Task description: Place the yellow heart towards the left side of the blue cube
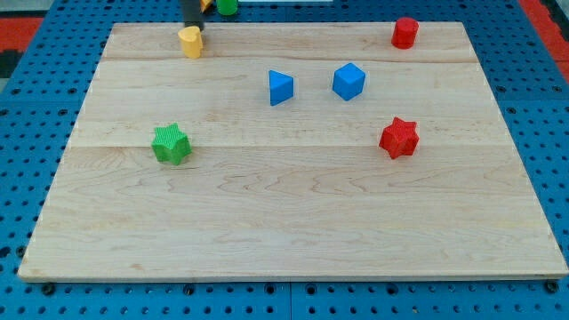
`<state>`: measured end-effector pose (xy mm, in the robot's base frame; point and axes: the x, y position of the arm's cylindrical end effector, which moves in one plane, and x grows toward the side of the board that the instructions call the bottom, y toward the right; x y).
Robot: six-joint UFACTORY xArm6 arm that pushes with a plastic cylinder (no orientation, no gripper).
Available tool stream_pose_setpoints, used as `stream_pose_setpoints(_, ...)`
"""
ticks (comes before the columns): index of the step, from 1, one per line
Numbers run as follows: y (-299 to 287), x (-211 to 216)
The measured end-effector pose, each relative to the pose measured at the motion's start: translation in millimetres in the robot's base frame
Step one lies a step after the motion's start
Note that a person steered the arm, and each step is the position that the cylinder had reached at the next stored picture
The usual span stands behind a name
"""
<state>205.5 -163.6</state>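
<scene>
The yellow heart (189, 42) lies near the board's top edge, left of centre. The blue cube (349, 81) sits right of centre in the upper part of the board, far to the heart's right. A blue triangular block (280, 87) lies between them, just left of the cube. My rod comes down from the view's top; my tip (197, 27) is right at the heart's upper right edge, touching or nearly touching it.
A green star (171, 144) lies at the left middle. A red star (399, 137) lies right of centre, below the cube. A red cylinder (405, 32) stands at the top right. A green block (228, 6) and a yellow one (205, 4) lie above the wooden board's top edge (293, 24).
</scene>
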Motion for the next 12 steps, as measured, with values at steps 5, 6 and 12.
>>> stream_pose_setpoints(5, 6, 29)
stream_pose_setpoints(6, 6, 83)
stream_pose_setpoints(12, 66, 84)
